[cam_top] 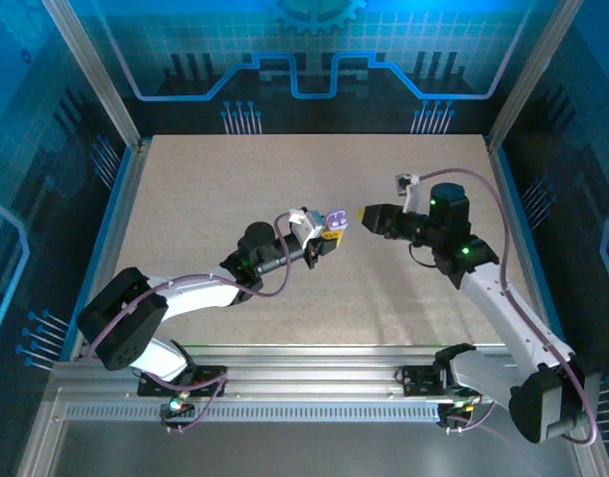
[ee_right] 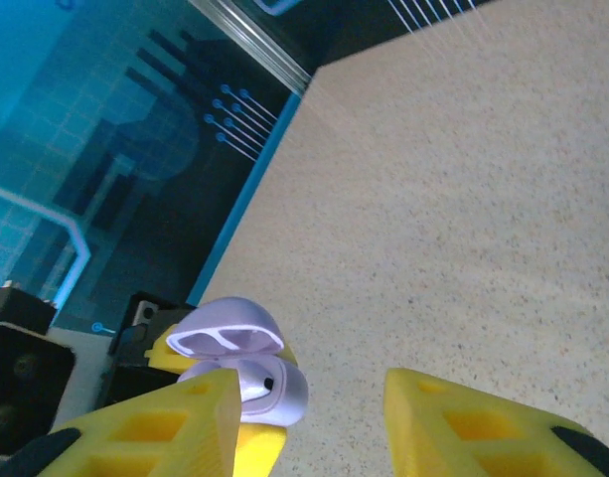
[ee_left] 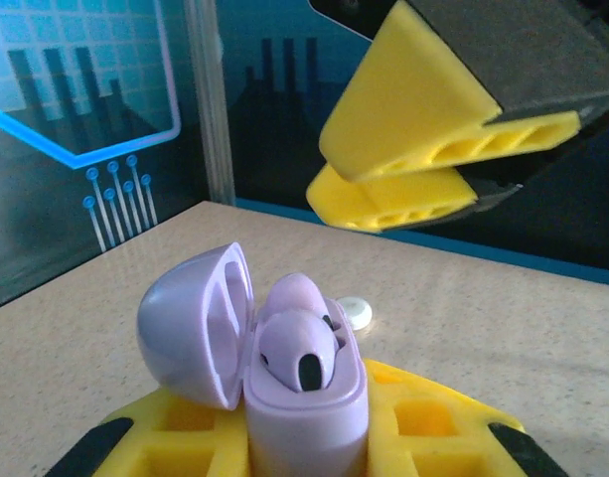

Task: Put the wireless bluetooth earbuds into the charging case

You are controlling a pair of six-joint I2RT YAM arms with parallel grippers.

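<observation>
Charging case (ee_left: 304, 422) was held upright off the table (ee_left: 503, 318), lid (ee_left: 190, 323) swung open to one side. Left gripper (ee_left: 304, 442) was clamped on the case's lower body, one yellow finger on each side.

One earbud (ee_left: 302, 358) sat in the case's near well, dark spot facing the wrist camera. A second pale rounded shape rose behind it in the case; I judged it to be the other earbud, not confirmed. Neither looked fully sunk.

Small white round piece (ee_left: 359, 313) lay on the table just behind the case; could not tell what it was.

Right gripper (ee_right: 314, 417) hung just beyond the case, above and to its far side, fingers apart with nothing between them.

Risks, as judged:
- A press on an earbud that lands off-centre could tilt the case in the left gripper's narrow hold, or twist it out.
- A finger catching the open lid could shut it on an unseated earbud.
- A proud earbud could pop out and drop to the table.
</observation>
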